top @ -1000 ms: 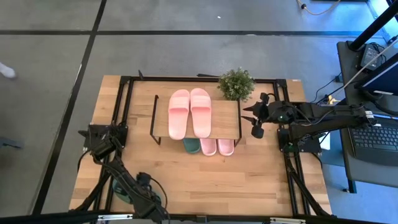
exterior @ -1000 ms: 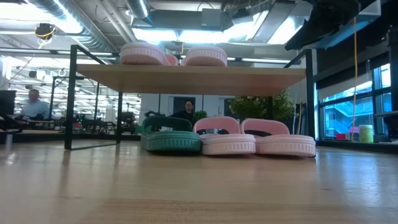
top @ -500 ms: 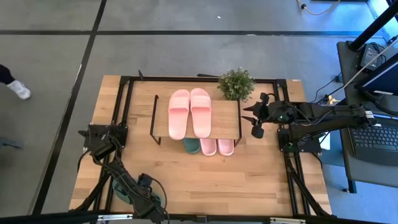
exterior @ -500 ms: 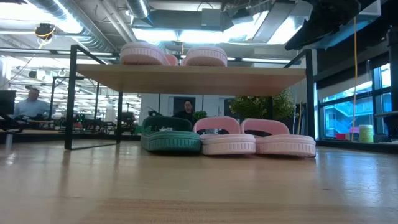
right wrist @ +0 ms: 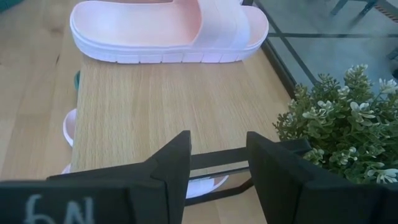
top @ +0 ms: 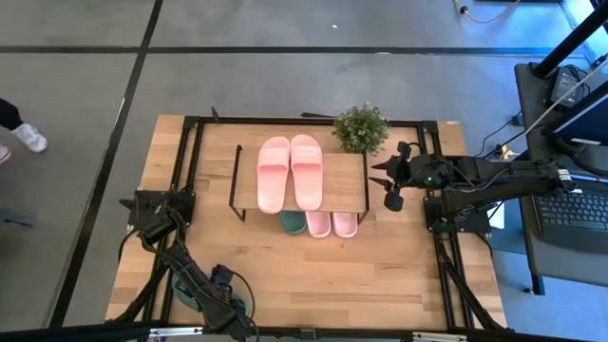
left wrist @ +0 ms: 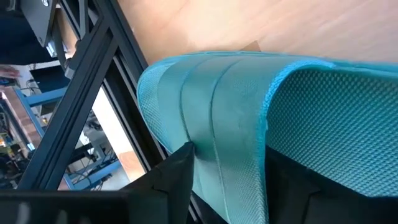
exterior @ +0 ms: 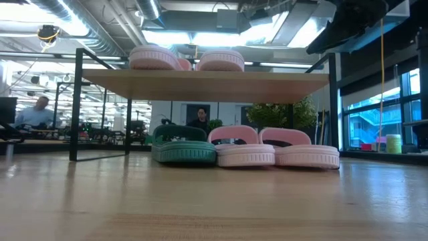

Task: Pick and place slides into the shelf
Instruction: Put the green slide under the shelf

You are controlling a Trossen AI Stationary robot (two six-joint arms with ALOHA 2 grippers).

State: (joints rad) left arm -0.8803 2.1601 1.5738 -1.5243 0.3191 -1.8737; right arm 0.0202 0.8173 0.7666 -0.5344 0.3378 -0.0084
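Note:
A pair of pink slides (top: pixel 290 172) lies on the shelf's top board (top: pixel 346 182). Under the board, one dark green slide (exterior: pixel 184 146) and two pink slides (exterior: pixel 274 150) rest sole-down on the table. My left gripper (top: pixel 228 302) is at the table's near edge, left of the middle, closing on a second green slide (left wrist: pixel 211 93). My right gripper (top: pixel 391 186) hovers open just off the shelf's right end. In its wrist view the right gripper (right wrist: pixel 217 158) faces along the board toward a pink slide (right wrist: pixel 168 28). My left gripper has the green slide's wide ribbed strap (left wrist: pixel 214 143) between its two fingers. One finger (left wrist: pixel 177 177) lies on the strap's outer side and the other (left wrist: pixel 292 183) against the dotted surface beside it. Whether the slide is off the table, I cannot tell.
A small potted plant (top: pixel 361 127) stands at the shelf's far right corner, close to my right gripper. Black frame rails (top: pixel 190 171) run along the table's left, right and far sides. Bare wood (top: pixel 323 271) lies between the shelf and the near edge.

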